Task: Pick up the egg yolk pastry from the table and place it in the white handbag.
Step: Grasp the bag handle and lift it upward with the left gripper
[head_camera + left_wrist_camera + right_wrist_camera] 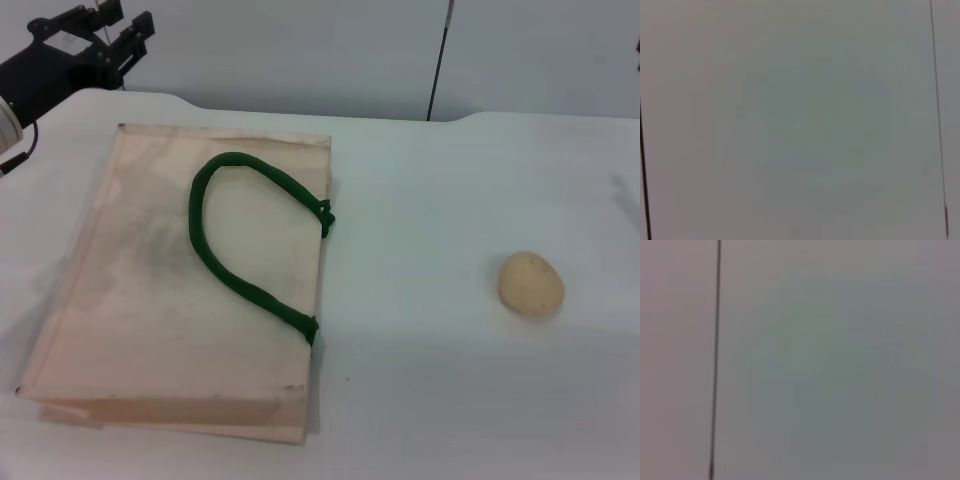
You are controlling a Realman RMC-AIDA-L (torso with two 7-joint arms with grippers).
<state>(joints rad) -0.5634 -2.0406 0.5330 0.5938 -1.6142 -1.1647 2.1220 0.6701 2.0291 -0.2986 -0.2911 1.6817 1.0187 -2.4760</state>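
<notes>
While parked far-left, left tool (125, 35) empty, touching nothing.

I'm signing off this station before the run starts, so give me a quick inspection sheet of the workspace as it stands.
Surface: the table is plain white and flat.
Job's things: the white handbag lies flat on the robot's left side, smudged grey, its green rope handle resting on top. The egg yolk pastry sits alone on the table to the right, apart from the bag.
Clutter: nothing seen.
Grippers: the left gripper is at the far left corner, raised beyond the bag, holding nothing. The right gripper is not in view.
Cables: a dark cable by the left arm.
Surroundings: a pale wall with a dark vertical seam; both wrist views show only this.
</notes>
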